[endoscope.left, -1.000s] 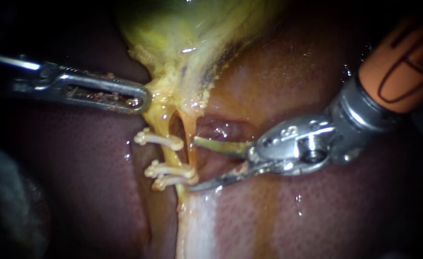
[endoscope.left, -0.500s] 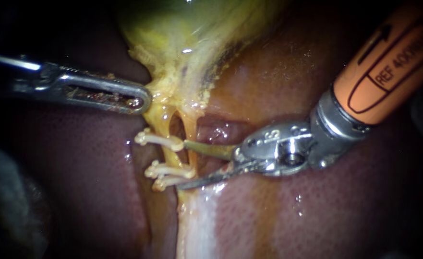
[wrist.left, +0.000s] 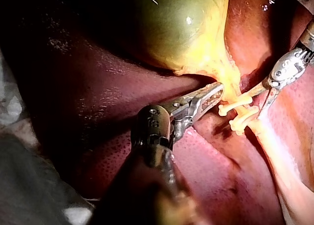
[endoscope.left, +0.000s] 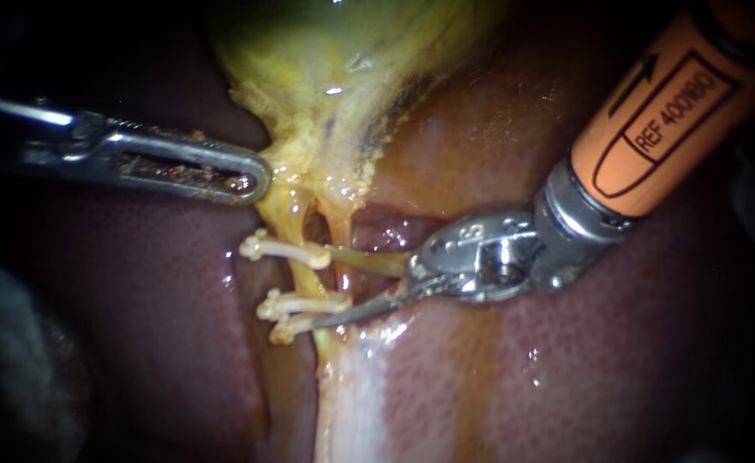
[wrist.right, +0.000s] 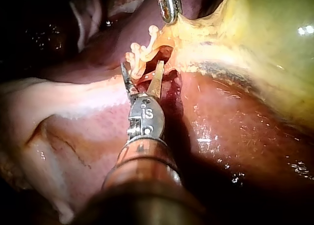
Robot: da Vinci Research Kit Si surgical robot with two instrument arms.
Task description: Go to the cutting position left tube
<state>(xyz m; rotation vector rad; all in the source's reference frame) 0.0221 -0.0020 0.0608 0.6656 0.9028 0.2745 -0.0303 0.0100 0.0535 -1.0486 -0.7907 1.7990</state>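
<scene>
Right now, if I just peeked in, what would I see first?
Probably the right instrument, with its bright orange shaft coming in from the upper right and its blades open at three white clips on a tube. Above them hangs the yellow-green gallbladder, whose lower edge the left instrument grips with shut jaws.

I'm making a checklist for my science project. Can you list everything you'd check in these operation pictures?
Surface: liver and gallbladder, both wet.
Job's things: left tube carrying three white clips.
Clutter: nothing seen.
Jaws: left instrument shut on the gallbladder at its narrow end; right instrument open, one blade by the upper clip, the other by the lower two, the tube between them.
Cables: nothing seen.
Surroundings: dark, nothing seen.
</scene>
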